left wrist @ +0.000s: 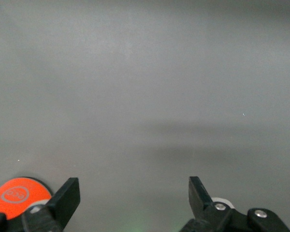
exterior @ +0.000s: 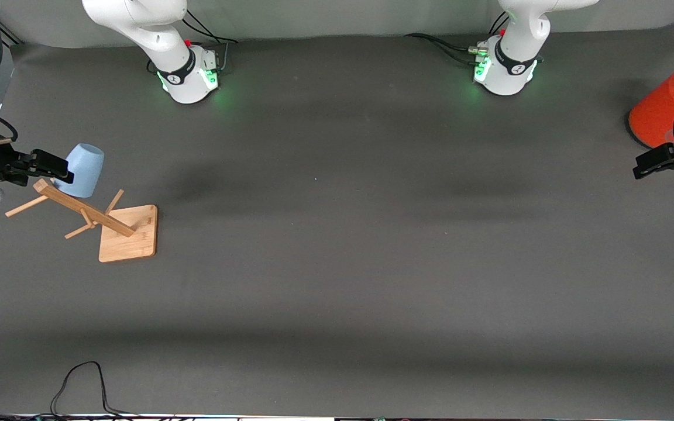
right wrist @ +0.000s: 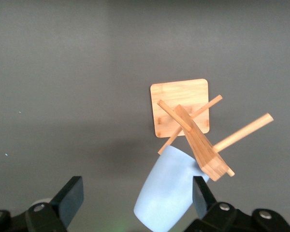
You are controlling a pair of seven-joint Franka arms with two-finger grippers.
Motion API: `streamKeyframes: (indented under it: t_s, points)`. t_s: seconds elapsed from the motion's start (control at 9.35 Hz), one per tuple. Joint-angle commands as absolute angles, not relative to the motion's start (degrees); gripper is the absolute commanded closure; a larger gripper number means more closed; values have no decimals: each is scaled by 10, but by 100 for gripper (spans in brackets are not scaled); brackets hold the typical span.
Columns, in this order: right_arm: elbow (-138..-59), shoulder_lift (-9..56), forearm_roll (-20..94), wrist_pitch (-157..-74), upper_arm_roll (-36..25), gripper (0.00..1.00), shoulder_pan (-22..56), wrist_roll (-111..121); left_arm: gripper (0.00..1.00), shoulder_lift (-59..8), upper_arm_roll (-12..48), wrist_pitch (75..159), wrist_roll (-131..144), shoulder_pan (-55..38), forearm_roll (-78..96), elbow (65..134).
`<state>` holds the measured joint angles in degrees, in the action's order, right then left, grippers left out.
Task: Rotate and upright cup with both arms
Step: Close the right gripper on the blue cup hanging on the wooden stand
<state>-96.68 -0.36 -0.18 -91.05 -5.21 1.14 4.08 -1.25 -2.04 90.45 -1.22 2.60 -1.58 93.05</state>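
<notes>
We find the cup [exterior: 83,169] hung on a peg of the wooden rack [exterior: 128,234], toward the right arm's end; the right wrist view shows the right gripper [exterior: 59,171] spread wide around it, not clamped; the left gripper [left wrist: 134,193] waits open beside the orange cylinder [exterior: 662,111].

A robotics lab bench, by the look of it: 2 white arms with green-lit bases [exterior: 191,79] and [exterior: 504,73] are bolted along one edge of a table [exterior: 337,280] covered in plain dark grey matting, with black cables [exterior: 442,47] trailing from the bases and another cable [exterior: 79,389] looping at the edge nearest the front camera
</notes>
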Motion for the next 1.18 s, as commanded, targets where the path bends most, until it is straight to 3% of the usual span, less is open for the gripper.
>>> streamKeyframes:
  t_s: [0.0, 0.21, 0.75, 1.07]
  points:
    - [-1056, -82, -12, -933, -77, 0, 11, 50, 0, -17, -21, 886, -25, 31, -9, 911]
    - [-1107, -120, -12, -951, -93, 0, 11, 37, 0, -17, -21, 878, -26, 34, -9, 910]
    - [-1112, -107, -11, -953, -92, 0, 14, -245, 0, -49, -20, 887, -26, 35, -9, 883]
    - [-1185, -103, -11, -1032, -94, 0, 13, -246, 0, -79, -19, 886, -20, 30, -8, 853]
